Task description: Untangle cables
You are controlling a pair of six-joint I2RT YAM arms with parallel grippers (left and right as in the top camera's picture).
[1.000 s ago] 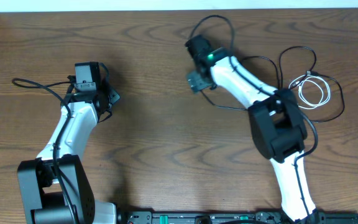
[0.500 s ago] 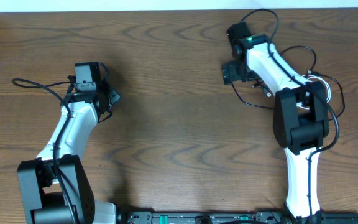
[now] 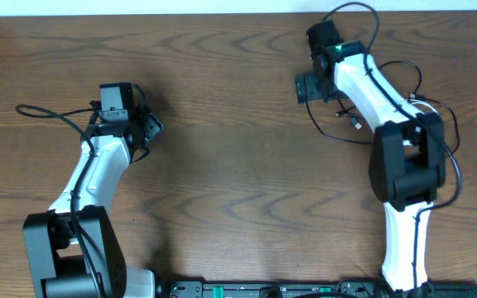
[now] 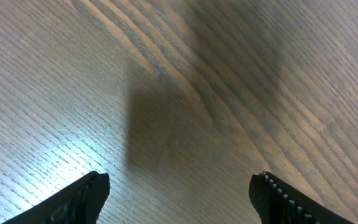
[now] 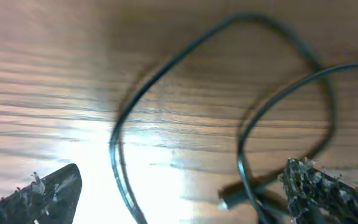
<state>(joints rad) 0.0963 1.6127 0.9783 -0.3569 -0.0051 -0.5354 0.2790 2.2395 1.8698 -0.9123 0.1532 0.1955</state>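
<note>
- right gripper [image 5: 182,186]: jaws spread wide, gripping nothing.
- black cable [image 5: 166,68]: loose loops on table [image 3: 222,99], directly under right gripper.
- white cable [image 3: 425,105]: well apart from right gripper, mostly hidden.
- left gripper [image 4: 179,190]: wide, empty.

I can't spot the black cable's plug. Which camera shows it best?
Right wrist view: the plug lies close up among loops of the black cable. Overhead shows it tiny beside the right arm; left wrist shows only table.
</note>
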